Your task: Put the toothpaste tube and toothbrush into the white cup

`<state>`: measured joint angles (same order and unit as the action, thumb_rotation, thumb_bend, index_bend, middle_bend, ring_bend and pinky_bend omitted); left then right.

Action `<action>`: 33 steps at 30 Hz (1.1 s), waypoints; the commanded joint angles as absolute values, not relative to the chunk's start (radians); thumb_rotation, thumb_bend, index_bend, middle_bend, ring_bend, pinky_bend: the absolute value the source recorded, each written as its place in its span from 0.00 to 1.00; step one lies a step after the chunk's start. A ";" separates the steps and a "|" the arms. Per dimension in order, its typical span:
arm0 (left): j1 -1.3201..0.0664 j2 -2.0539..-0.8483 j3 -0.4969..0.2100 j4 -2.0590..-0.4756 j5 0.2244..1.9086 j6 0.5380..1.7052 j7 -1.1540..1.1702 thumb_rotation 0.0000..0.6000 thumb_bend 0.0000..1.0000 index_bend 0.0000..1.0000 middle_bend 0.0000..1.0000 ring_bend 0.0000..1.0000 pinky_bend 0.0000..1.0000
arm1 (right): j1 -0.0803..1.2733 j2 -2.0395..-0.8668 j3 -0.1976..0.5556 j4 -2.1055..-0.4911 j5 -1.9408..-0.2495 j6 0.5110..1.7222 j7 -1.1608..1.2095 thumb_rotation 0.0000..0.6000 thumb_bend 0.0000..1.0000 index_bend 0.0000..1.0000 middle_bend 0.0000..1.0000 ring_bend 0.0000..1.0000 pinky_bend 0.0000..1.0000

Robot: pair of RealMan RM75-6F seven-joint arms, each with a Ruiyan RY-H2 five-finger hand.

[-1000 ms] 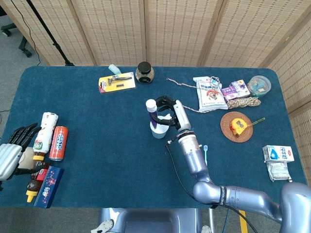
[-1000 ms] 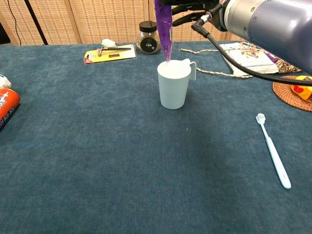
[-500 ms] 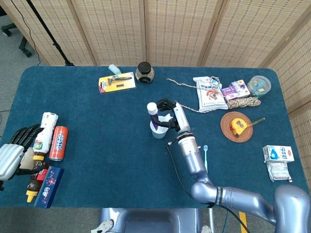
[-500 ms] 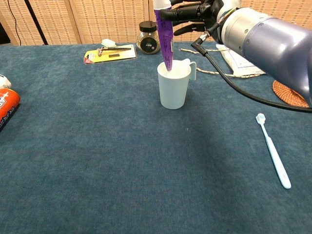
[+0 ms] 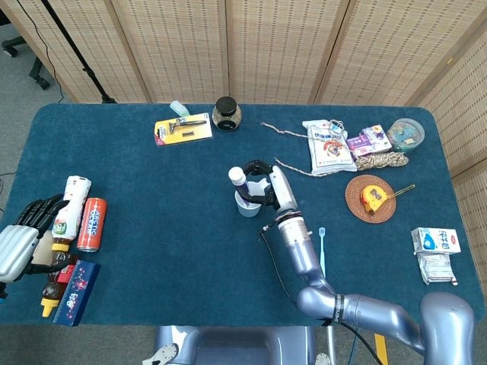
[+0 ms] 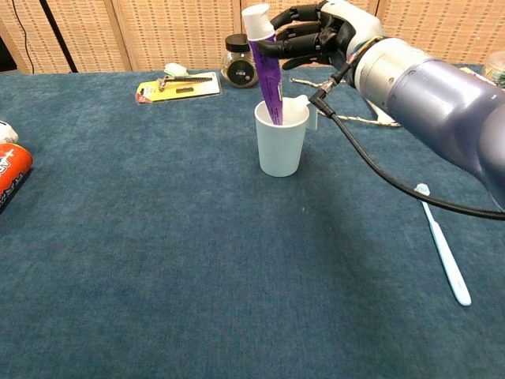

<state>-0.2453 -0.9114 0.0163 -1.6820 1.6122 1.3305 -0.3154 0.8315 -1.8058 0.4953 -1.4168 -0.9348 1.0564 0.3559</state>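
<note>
Head view: blue-clothed table [image 5: 152,228], woven screens [image 5: 274,46] behind, right hand [image 6: 316,35] gripping toothpaste tube [image 6: 267,71].

Blue table [image 5: 152,220] carries white cup [image 6: 281,142], toothbrush [image 6: 443,249], can [image 5: 92,224].

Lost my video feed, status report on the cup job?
Right hand grips toothpaste tube, tail end inside white cup. Left hand idle at table edge. Toothbrush on the table, nothing blocking.

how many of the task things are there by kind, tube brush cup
toothpaste tube: 1, in the right hand, its lower end inside the cup
toothbrush: 1, flat on the table
white cup: 1
total: 3
</note>
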 commanded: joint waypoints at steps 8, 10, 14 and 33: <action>-0.248 -0.914 0.017 -1.686 1.608 1.323 -0.304 1.00 0.09 0.00 0.00 0.00 0.00 | 0.809 -1.851 0.431 -1.303 -1.060 1.043 0.427 1.00 0.48 0.63 0.55 0.17 0.12; -0.249 -0.915 0.018 -1.689 1.605 1.320 -0.299 1.00 0.09 0.00 0.00 0.00 0.00 | 0.807 -1.860 0.425 -1.282 -1.074 1.038 0.441 1.00 0.48 0.63 0.54 0.17 0.11; -0.252 -0.916 0.017 -1.693 1.600 1.312 -0.291 1.00 0.09 0.00 0.00 0.00 0.00 | 0.805 -1.873 0.418 -1.244 -1.092 1.025 0.456 1.00 0.48 0.63 0.54 0.16 0.11; -0.254 -0.913 0.019 -1.696 1.599 1.308 -0.298 1.00 0.09 0.00 0.00 0.00 0.00 | 0.798 -1.885 0.393 -1.166 -1.187 0.988 0.538 1.00 0.48 0.39 0.28 0.03 0.05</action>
